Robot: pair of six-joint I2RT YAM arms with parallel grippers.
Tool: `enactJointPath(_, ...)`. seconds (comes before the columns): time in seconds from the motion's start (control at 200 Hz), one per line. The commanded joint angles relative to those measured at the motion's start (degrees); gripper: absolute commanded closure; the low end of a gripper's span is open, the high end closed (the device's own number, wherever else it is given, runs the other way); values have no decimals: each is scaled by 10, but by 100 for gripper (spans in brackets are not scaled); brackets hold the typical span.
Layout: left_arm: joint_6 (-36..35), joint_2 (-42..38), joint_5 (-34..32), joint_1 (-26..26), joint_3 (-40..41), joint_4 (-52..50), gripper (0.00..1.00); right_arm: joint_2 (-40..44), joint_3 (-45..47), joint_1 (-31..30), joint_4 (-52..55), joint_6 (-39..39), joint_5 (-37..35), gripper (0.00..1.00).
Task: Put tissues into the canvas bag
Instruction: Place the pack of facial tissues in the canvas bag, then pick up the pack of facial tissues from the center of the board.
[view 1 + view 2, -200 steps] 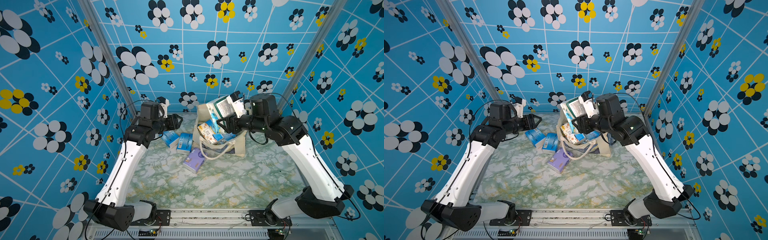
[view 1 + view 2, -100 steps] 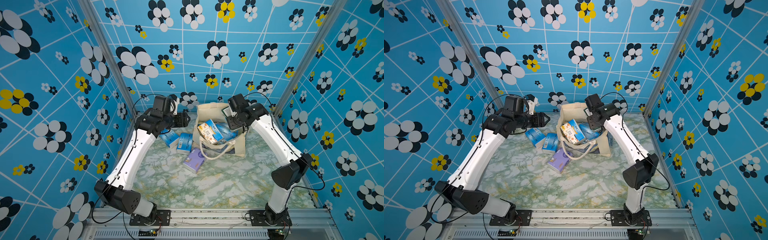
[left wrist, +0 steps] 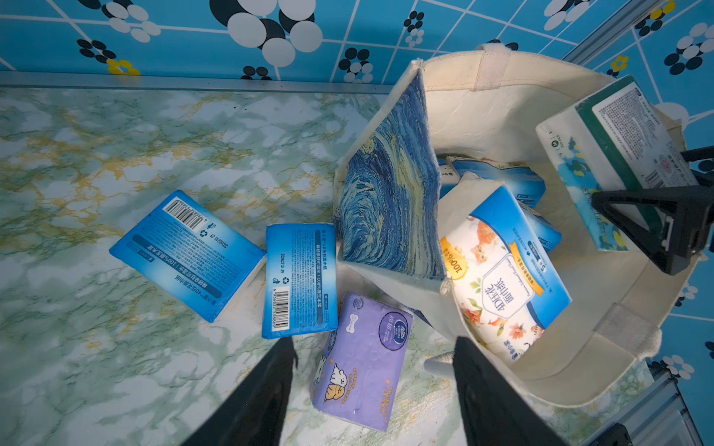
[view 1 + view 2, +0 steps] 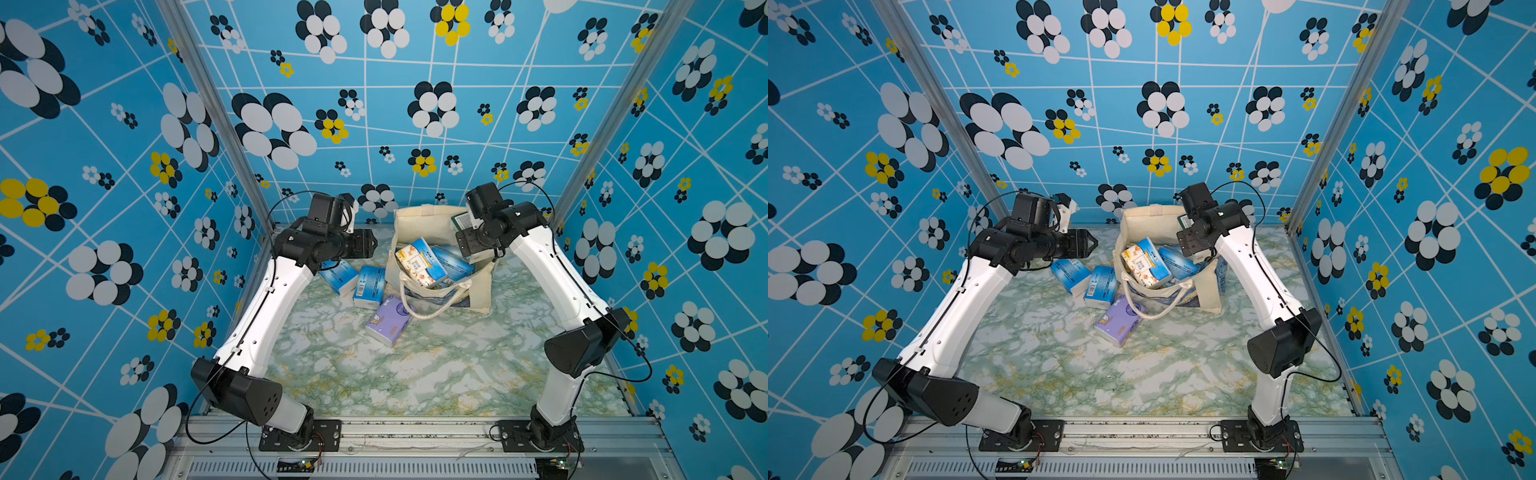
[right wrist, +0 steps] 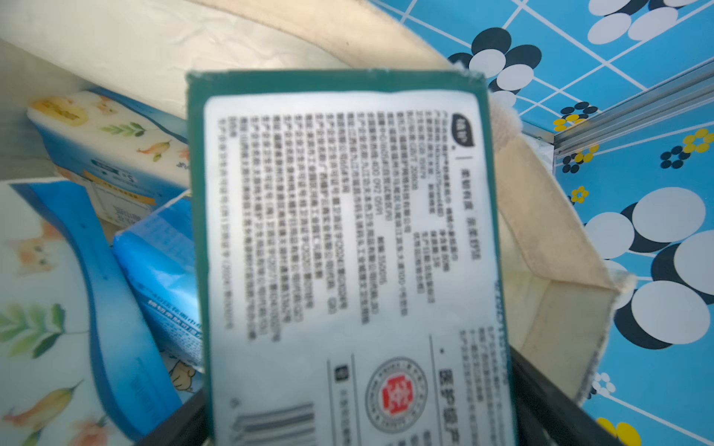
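Observation:
The cream canvas bag [image 4: 415, 220] [image 3: 483, 108] stands open at the back, its blue swirl print facing the loose packs. Inside lie a white-and-orange pack [image 4: 419, 264] [image 3: 502, 278] and blue packs [image 4: 453, 259]. My right gripper [image 4: 465, 249] [image 5: 361, 417] is in the bag's mouth, jaws spread wide. A green-white pack [image 3: 618, 146] [image 5: 347, 231] stands blurred between them. On the table left of the bag lie two blue packs [image 3: 189, 255] [image 3: 299, 282] and a lilac pack [image 4: 388, 320] [image 3: 363, 363]. My left gripper [image 4: 372, 247] [image 3: 374, 347] hovers open and empty above them.
The bag's loop handles [image 4: 432, 307] spill onto the marble tabletop [image 4: 415, 374] beside the lilac pack. Patterned walls close in the back and both sides, and the bag stands near the back wall [image 4: 374, 145]. The arm bases sit on the metal rail [image 4: 415, 432] in front.
My right arm has carried the green-white pack from high above the bag down into its mouth, and its jaws have spread. My left arm has barely moved over the loose packs.

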State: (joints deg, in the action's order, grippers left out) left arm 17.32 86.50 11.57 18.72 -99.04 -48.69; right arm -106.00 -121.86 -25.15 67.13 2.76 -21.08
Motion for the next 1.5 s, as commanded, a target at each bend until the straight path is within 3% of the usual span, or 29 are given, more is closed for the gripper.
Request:
enactJointPath(0.0, 5, 18, 27, -4, -4, 27, 44, 35, -18, 16, -16, 19, 31, 2)
enactJointPath(0.215, 4, 55, 41, 2, -45, 29, 50, 74, 11, 43, -47, 36, 78, 2)
enactJointPath(0.46, 14, 90, 63, 10, -70, 56, 50, 50, 22, 44, -84, 51, 134, 3)
enactJointPath(0.785, 3, 119, 73, 18, -103, 38, 51, 111, 72, 46, -68, 54, 95, 3)
enactJointPath(1.03, -44, 79, -47, 18, -82, -22, 52, 206, 175, 55, -71, 91, 94, 4)
enactJointPath(1.315, 6, -30, -9, -63, 108, 9, 37, 281, 239, 56, -85, 109, 117, 4)
enactJointPath(1.495, 26, -27, 0, -66, 158, 11, 10, 291, 253, 56, -95, 109, 127, 4)
